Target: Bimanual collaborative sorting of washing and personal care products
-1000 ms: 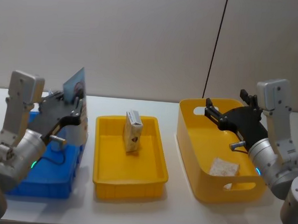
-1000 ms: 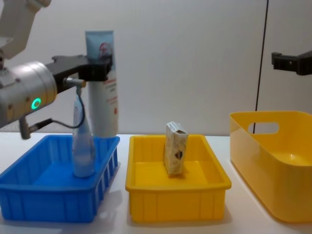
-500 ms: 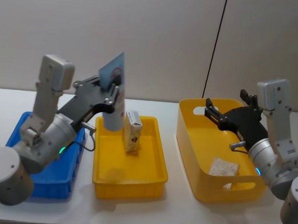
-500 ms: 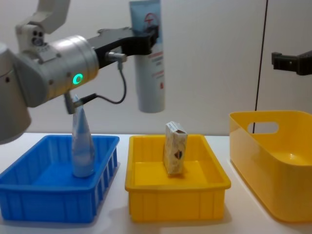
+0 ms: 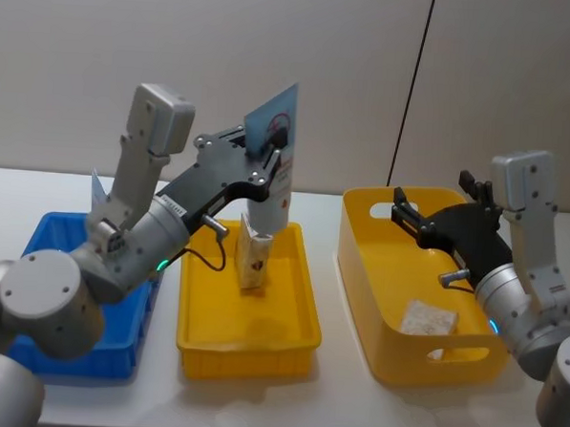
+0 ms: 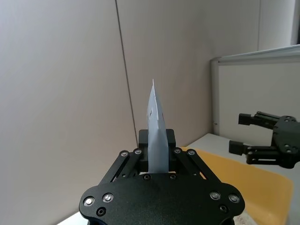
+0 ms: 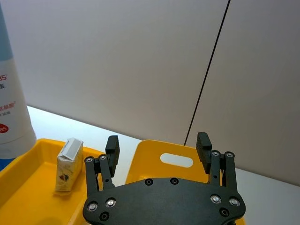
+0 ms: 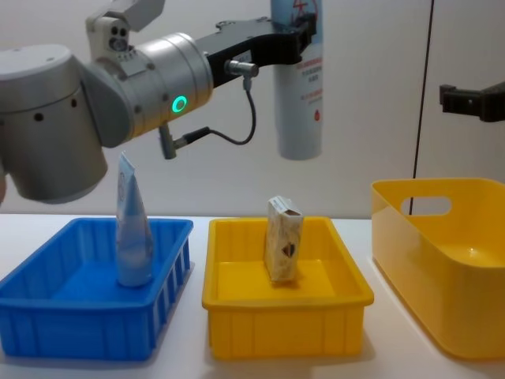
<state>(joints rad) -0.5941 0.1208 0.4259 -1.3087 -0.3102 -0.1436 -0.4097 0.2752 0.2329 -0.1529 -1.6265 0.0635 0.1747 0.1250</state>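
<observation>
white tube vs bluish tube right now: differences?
The white tube is aloft over the yellow tray, clamped in the left pincer; the bluish tube stands in the blue bin. The white tube is opaque with red print; the bluish tube is translucent and slimmer. Both are upright, crimped end up.

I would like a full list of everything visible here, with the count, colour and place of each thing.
white tube: 1, white with red and blue text, held in the air above the yellow tray
translucent tube: 1, bluish, standing in the blue bin
carton: 1, beige-white with dark print, upright in the yellow tray
flat pack: 1, beige-white, lying in the deep yellow bin
blue bin: 1, blue, on the robot's left
yellow tray: 1, yellow, in the middle
deep yellow bin: 1, yellow, on the robot's right
table: 1, white, under all the bins
left tool: 1, black, shut on the white tube
right tool: 1, black, open, above the deep yellow bin
</observation>
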